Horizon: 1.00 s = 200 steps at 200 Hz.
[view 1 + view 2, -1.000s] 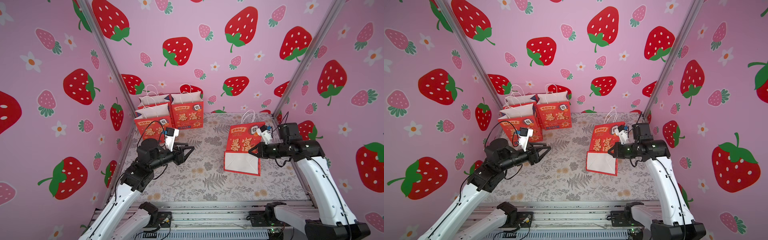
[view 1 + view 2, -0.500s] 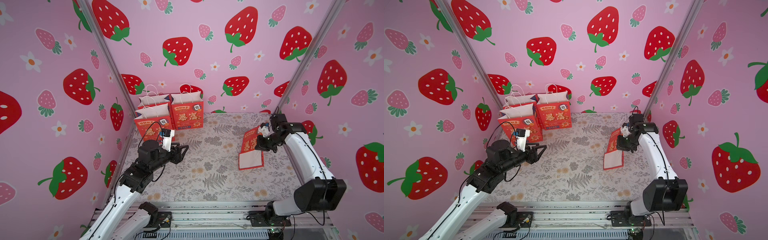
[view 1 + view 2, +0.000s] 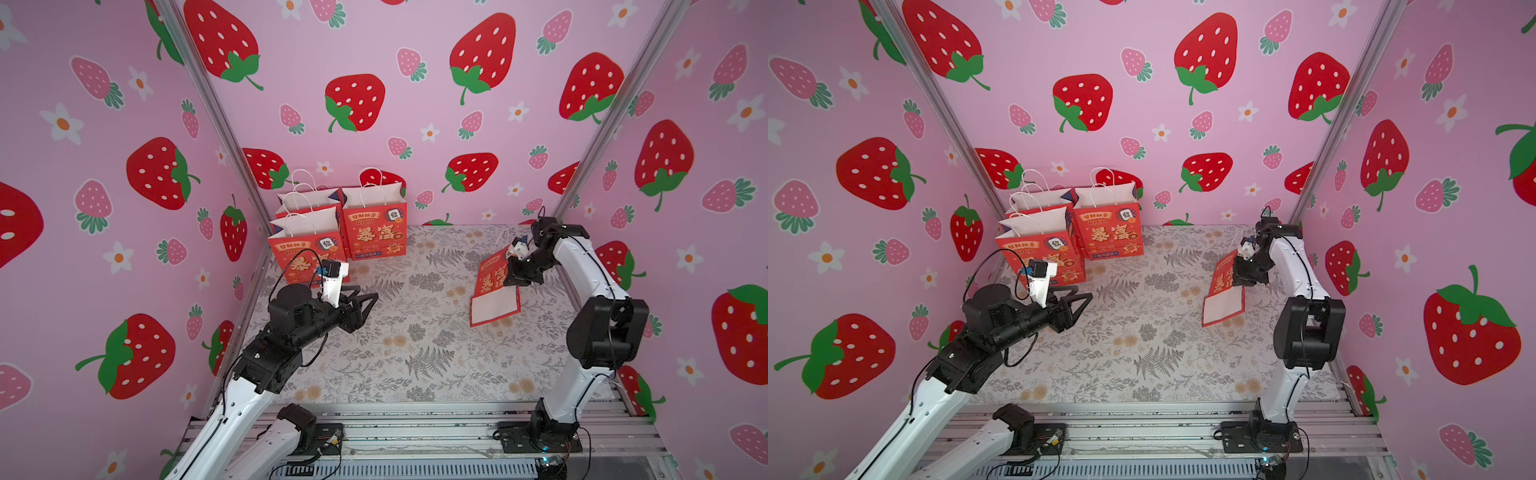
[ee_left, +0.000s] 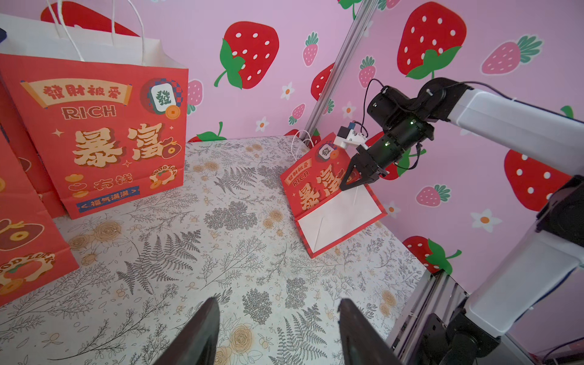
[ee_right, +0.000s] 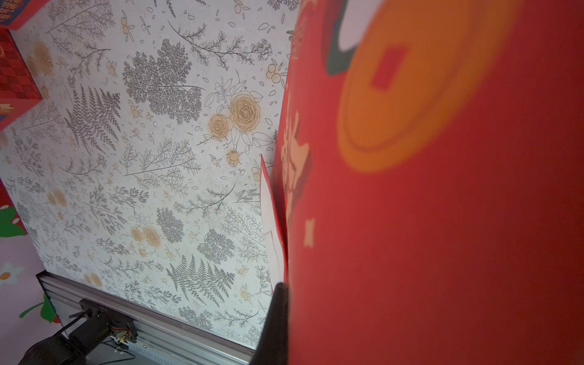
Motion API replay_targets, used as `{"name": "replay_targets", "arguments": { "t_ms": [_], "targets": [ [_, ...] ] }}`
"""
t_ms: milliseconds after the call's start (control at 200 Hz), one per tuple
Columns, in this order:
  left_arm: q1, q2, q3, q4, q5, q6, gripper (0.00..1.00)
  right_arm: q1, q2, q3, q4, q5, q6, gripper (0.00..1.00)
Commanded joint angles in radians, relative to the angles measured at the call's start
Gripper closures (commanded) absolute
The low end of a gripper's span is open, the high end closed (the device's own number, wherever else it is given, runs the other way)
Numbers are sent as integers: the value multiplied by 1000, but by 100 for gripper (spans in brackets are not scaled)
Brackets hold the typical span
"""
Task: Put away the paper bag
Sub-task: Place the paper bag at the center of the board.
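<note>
Pink strawberry-print walls [image 3: 374, 62] box in a bench [image 3: 415, 353] covered by a fern-and-rose cloth, with a metal rail [image 3: 415, 428] along its near edge. Near left, the left claw [image 3: 365, 297] hovers over the cloth, fingers apart. Open cloth lies between it and the right side, where the right claw [image 4: 347, 185] is clamped on the flattened red paper bag [image 4: 316, 189]. The bag tilts, white folded bottom low by the cloth, and its red face blocks most of the right wrist view. Far left, three standing bags [image 3: 374, 224] cluster in the corner, well apart from the held one
</note>
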Motion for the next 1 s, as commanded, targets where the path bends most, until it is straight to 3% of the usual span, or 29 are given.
{"name": "replay_targets", "arguments": {
  "t_ms": [0, 240, 380, 470, 820, 996],
  "targets": [
    [4, 1, -11, 42, 39, 11, 40, -46, -7, 15, -43, -8, -4, 91],
    [4, 7, -8, 42, 57, 8, 40, -137, -7, -13, -28, 21, 24, 65],
    [4, 3, -6, 43, 60, 7, 40, -139, 5, -15, -31, -2, 22, 68],
    [4, 3, -4, 43, 61, 5, 40, -138, 8, -13, -33, 36, 24, 64],
    [4, 2, -7, 52, 58, -1, 40, -140, -127, -39, 55, 353, 45, 44],
    [4, 5, -9, 59, 54, -9, 40, -92, -240, -67, 108, 318, 38, 40]
  ]
}}
